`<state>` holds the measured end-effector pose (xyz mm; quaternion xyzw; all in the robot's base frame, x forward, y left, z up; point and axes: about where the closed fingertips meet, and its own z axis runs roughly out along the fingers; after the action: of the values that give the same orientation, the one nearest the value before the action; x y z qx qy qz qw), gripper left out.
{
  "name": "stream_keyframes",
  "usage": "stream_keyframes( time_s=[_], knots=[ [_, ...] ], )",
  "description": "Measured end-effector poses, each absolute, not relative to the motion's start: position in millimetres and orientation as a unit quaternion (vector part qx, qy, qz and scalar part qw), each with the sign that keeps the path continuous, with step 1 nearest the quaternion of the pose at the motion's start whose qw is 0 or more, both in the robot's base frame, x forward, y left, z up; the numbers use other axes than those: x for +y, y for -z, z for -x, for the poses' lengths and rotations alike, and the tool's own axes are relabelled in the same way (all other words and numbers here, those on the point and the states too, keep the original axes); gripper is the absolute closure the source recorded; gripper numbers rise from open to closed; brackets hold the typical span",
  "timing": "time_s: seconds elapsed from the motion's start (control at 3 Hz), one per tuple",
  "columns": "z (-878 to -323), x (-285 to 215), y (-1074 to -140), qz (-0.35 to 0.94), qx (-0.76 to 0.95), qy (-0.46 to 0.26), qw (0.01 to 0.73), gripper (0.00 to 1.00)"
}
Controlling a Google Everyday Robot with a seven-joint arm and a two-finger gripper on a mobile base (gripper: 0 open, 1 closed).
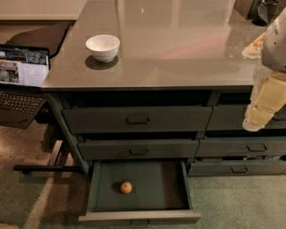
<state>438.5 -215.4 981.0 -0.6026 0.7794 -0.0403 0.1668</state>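
Observation:
My gripper (259,117) hangs at the right edge of the view, a cream-coloured piece in front of the top right drawer (232,117). It holds nothing that I can see. Nearest to it are the right-hand drawer fronts. The bottom left drawer (176,183) is pulled out, and a small orange (126,187) lies alone on its floor toward the left. A white bowl (103,47) stands upright on the grey countertop (178,49) near its left end, far from the gripper.
Two shut drawers (137,120) sit above the pulled-out one, and more shut drawers (243,146) are at the right. An open laptop (20,76) sits on a low stand at the left. Dark objects (263,11) stand at the counter's back right corner.

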Motion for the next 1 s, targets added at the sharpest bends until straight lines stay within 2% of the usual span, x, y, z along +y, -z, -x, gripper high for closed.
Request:
stream_keyframes(
  time_s=[0.67, 1.0],
  knots=[
    [-446, -208, -963, 0.612, 0.772, 0.033, 0.168, 0.00],
    [-460, -194, -912, 0.614, 0.770, 0.006, 0.177, 0.00]
  ],
)
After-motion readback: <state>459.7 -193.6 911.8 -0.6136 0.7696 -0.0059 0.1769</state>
